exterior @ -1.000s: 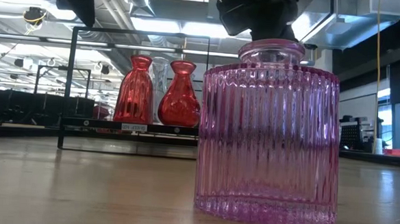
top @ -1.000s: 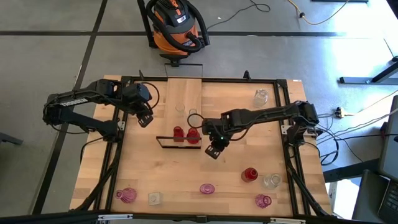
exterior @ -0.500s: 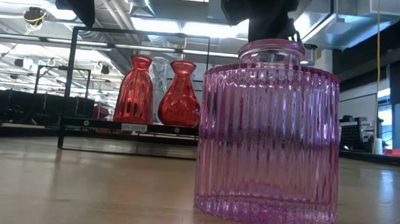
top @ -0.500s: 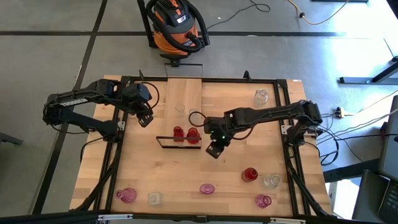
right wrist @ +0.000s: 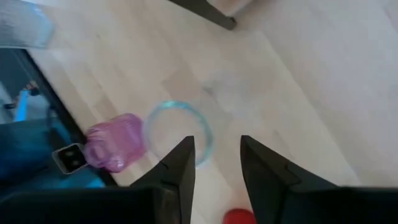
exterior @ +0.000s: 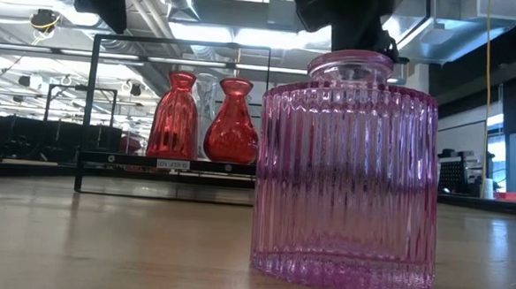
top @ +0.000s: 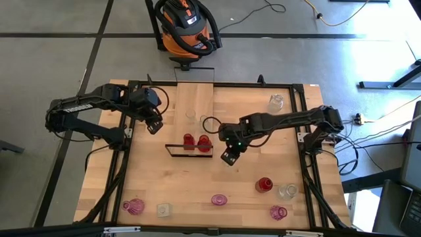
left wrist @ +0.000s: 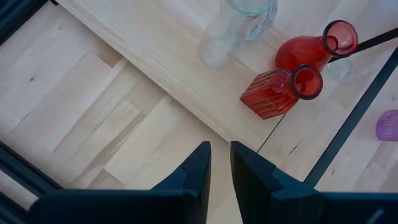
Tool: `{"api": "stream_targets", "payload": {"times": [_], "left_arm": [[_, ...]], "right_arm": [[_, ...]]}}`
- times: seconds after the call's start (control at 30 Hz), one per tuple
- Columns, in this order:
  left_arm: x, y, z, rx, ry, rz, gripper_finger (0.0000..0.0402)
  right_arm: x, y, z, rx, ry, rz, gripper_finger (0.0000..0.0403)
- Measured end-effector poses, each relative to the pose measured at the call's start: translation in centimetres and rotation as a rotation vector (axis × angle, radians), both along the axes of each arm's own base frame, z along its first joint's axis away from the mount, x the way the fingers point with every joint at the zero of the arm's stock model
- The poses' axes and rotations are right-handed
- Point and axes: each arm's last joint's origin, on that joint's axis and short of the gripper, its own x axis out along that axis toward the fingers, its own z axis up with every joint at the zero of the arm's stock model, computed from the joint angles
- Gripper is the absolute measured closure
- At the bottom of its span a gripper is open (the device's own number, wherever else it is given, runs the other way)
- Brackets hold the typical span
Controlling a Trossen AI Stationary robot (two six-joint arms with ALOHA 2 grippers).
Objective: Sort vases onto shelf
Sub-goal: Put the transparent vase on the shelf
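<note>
vases, two red (top: 195, 141) on the shelf (top: 197, 112) just beside my right pincer (top: 228, 157), which hangs unclenched and empty; risk, in my judgement: swinging wide toward the pink vase (right wrist: 114, 150) ahead could clip them.

Overhead, table-level and 2 wrist views, sharing red vases (top: 195, 141).

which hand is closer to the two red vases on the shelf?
Right. The right hand sits just beside the red vases, off the shelf's end. The left hand is farther, off the shelf's opposite edge.
</note>
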Motion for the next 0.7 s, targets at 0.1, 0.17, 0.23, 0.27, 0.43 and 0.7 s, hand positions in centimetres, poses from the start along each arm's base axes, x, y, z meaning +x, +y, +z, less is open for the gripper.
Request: {"api": "stream_targets", "payload": {"times": [0.1, 0.17, 0.23, 0.27, 0.43, 0.7], "left_arm": [[0.0, 0.0, 0.0, 0.0, -0.003, 0.0, 0.0347], [0.0, 0.0, 0.0, 0.001, -0.004, 0.0, 0.0347], [0.0, 0.0, 0.0, 0.001, -0.003, 0.0, 0.0347], [0.0, 0.0, 0.0, 0.001, -0.004, 0.0, 0.0347], [0.0, 0.0, 0.0, 0.001, -0.004, -0.001, 0.0347], [0.1, 0.0, 0.1, 0.01, -0.015, 0.002, 0.0347]], "right_arm": [[0.1, -0.3, -0.8, 0.011, -0.004, -0.003, 0.0292], [0.0, -0.3, -1.4, 0.034, 0.013, 0.001, 0.0292], [0.1, -0.5, -2.1, 0.045, -0.001, 0.0, 0.0292], [0.1, -0.5, -2.4, 0.053, -0.002, 0.001, 0.0292], [0.1, -0.7, -2.7, 0.072, -0.005, 0.007, 0.0336], [0.3, -1.3, -2.6, 0.111, -0.031, 0.029, 0.0393]]}}
